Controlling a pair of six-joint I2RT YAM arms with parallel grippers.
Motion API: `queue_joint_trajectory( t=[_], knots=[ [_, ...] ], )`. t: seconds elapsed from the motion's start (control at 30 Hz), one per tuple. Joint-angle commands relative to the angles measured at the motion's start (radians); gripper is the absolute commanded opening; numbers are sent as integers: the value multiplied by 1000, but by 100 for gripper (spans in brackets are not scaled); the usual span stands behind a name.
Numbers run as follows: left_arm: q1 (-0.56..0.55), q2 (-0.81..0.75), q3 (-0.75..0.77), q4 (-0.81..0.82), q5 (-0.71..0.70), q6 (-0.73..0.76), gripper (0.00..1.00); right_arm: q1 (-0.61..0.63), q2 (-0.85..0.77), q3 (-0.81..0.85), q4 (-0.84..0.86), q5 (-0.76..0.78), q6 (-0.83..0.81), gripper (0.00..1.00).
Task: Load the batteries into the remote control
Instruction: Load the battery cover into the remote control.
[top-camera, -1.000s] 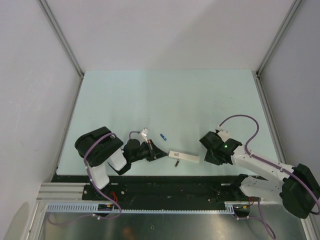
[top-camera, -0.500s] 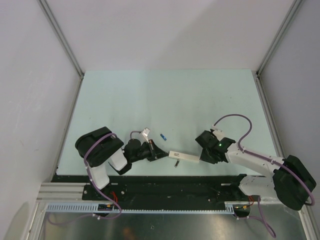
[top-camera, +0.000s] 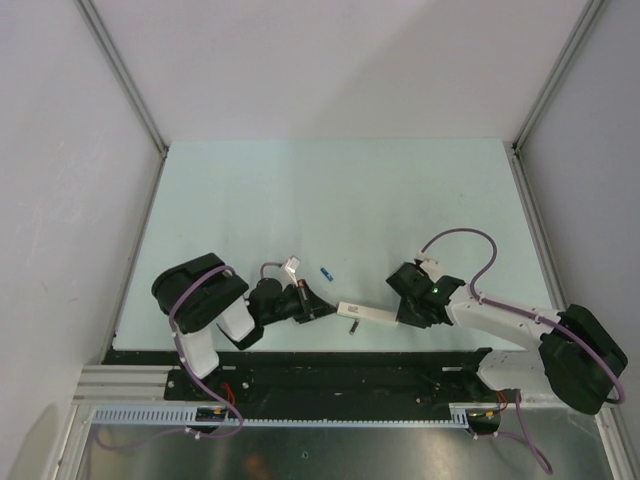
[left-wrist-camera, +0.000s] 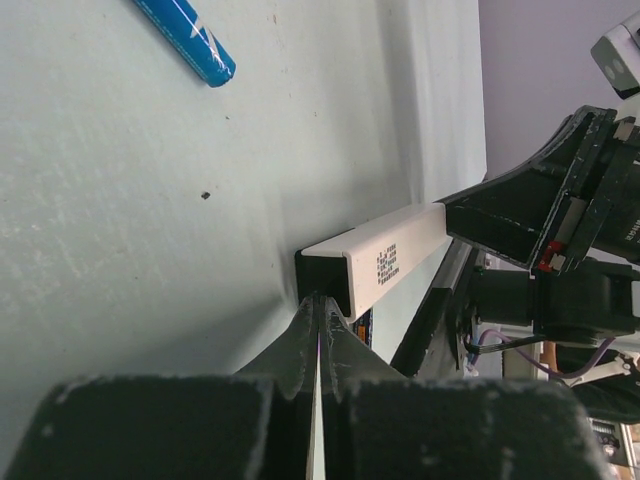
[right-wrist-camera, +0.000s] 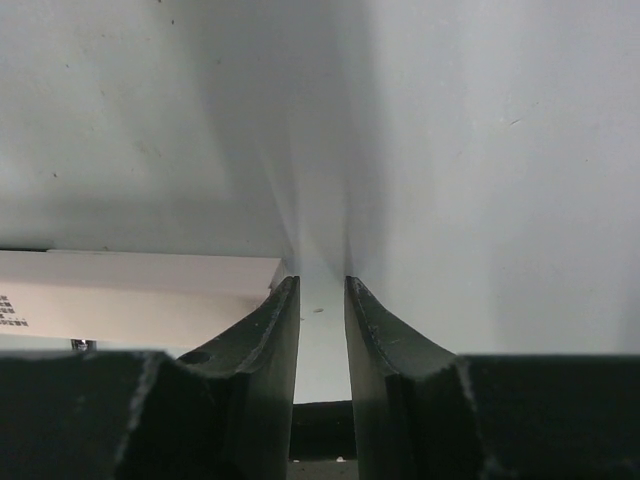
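Observation:
The remote control (top-camera: 367, 313) is a white bar lying near the table's front edge, also visible in the left wrist view (left-wrist-camera: 400, 252) and the right wrist view (right-wrist-camera: 130, 290). My left gripper (top-camera: 312, 305) is shut and empty, its tips (left-wrist-camera: 322, 300) pressed against the remote's dark left end. My right gripper (top-camera: 404, 308) is narrowly open with nothing between its fingers (right-wrist-camera: 322, 285); its left finger (right-wrist-camera: 272, 320) rests at the remote's right end. A blue battery (top-camera: 325, 272) lies loose on the table beyond the left gripper, seen in the left wrist view too (left-wrist-camera: 186, 40). A dark battery lies near the remote.
The small dark battery (top-camera: 353, 326) lies just in front of the remote. The table's front edge and black base rail (top-camera: 330, 375) run close in front of both grippers. Grey walls enclose the pale green table (top-camera: 330, 200) on three sides.
My right gripper has moved left across the table until it reached the remote's right end. The left gripper and the remote have barely moved.

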Motion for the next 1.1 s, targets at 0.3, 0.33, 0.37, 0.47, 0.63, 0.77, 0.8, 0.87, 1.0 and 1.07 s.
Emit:
queue_joint_trajectory(
  t=[0.3, 0.33, 0.37, 0.47, 0.63, 0.77, 0.8, 0.87, 1.0, 1.07],
  knots=[
    [-39, 11, 29, 38, 9, 8, 0, 38, 35, 15, 66, -5, 28, 29],
    [-42, 11, 29, 38, 9, 8, 0, 38, 38, 18, 65, -4, 26, 29],
    [-44, 11, 33, 38, 10, 8, 0, 40, 40, 20, 65, -4, 25, 29],
    [-47, 13, 36, 38, 12, 11, 0, 41, 49, 34, 63, -2, 21, 29],
    [-53, 16, 43, 38, 19, 12, 0, 49, 69, 54, 65, 1, 15, 29],
    [-57, 17, 47, 38, 19, 12, 0, 57, 84, 64, 68, 1, 14, 29],
    [-57, 17, 47, 38, 22, 12, 0, 57, 86, 67, 69, -1, 14, 29],
    [-61, 16, 49, 38, 22, 12, 0, 58, 93, 72, 71, -1, 11, 29],
    [-64, 13, 49, 38, 19, 14, 0, 61, 101, 78, 66, -1, 12, 29],
    [-64, 8, 44, 38, 10, 14, 0, 63, 96, 78, 56, 2, 14, 29]
  ],
)
